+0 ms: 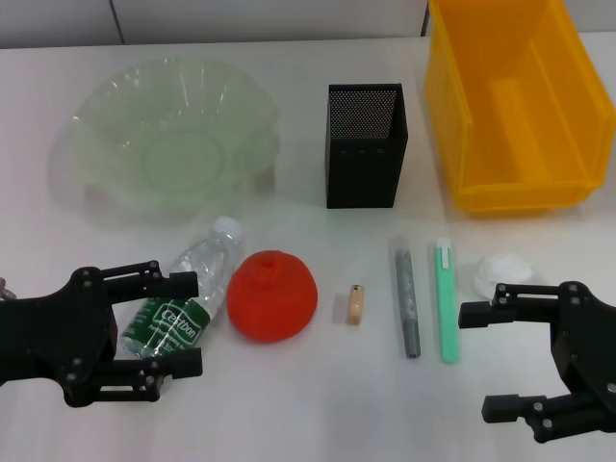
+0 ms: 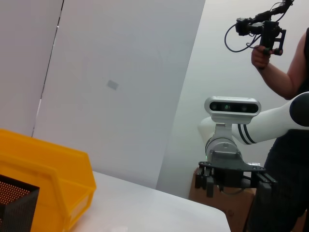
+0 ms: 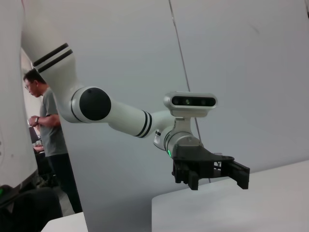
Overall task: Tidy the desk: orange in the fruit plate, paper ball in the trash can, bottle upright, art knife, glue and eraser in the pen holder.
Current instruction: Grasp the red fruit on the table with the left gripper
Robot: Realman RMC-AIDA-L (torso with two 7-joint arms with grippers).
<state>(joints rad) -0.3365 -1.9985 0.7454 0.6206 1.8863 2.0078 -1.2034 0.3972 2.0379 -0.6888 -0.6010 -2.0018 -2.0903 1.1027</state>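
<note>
My left gripper (image 1: 183,323) hung spread above the clear, crinkly bottle (image 1: 188,300). Right gripper (image 1: 489,361) was spread too, near the crumpled paper ball (image 1: 501,272).

White table (image 1: 289,414) before me; at my wrist cameras' edges, a man (image 3: 48,125) looks down, another person (image 2: 289,82) holds a camera rig (image 2: 260,29) aloft.

Head view: the left gripper (image 1: 178,327) covers the lower part of the bottle (image 1: 188,296), and both arms are cut off by the frame's edges. The trash can (image 1: 520,106) is cropped at the top and right; the paper ball (image 1: 502,272) is partly hidden behind the right gripper (image 1: 491,361). Left wrist view: the pen holder (image 2: 14,203) shows only one corner.
</note>
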